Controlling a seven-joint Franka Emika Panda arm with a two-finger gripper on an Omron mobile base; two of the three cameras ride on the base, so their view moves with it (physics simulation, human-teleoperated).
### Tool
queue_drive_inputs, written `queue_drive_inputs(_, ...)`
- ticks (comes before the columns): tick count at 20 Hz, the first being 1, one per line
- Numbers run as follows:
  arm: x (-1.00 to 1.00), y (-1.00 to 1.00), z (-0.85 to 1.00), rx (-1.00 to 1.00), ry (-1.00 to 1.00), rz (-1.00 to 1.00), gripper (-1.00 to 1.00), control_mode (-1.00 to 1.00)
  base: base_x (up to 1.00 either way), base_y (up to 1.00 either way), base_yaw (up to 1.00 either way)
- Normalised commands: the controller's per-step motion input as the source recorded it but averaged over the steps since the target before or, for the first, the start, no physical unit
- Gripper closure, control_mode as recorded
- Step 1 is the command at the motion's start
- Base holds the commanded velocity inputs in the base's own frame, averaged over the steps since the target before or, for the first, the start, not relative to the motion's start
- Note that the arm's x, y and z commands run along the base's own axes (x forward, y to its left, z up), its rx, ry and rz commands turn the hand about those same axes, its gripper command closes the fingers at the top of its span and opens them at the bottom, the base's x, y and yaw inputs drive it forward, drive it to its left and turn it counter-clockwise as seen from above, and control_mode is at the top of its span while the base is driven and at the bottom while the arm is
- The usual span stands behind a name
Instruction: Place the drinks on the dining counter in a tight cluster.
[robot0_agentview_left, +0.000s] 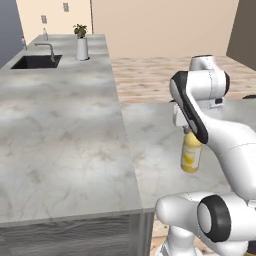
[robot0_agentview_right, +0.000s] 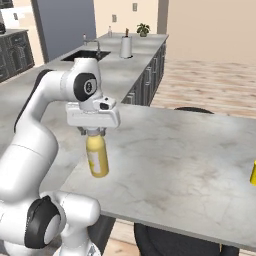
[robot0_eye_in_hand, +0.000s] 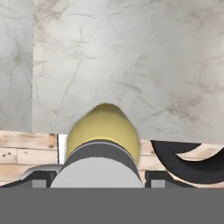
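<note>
The yellow bottle (robot0_agentview_right: 97, 158) hangs upright, long axis vertical, pale cap up, clamped at the neck in the end effector (robot0_agentview_right: 93, 132) above the near edge of the dining counter (robot0_agentview_right: 190, 155). A dark chair (robot0_agentview_right: 170, 243) sits below; a second yellow object (robot0_agentview_right: 253, 173) stands far right.

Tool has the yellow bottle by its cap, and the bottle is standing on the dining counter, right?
Not standing. The tool grips the yellow bottle by its cap, but the bottle hangs above the dining counter; the right base view shows it hanging over the counter top.
</note>
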Motion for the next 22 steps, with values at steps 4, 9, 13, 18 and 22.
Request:
queue_drive_inputs(4,0.77,-0.03,0.0,0.0,0.0,0.06,1.0,-1.0,0.0,0.0,0.0)
queue_drive_inputs(9,0.76,-0.31,-0.09,0.05,-0.01,0.07,1.0,-1.0,0.0,0.0,0.0)
queue_drive_inputs(13,0.63,-0.44,-0.29,0.04,-0.03,0.03,1.0,-1.0,0.0,0.0,0.0)
queue_drive_inputs(18,0.41,-0.4,-0.44,0.04,-0.06,0.0,1.0,-1.0,0.0,0.0,0.0)
queue_drive_inputs(22,0.24,-0.13,-0.38,0.0,-0.08,0.02,1.0,-1.0,0.0,0.0,0.0)
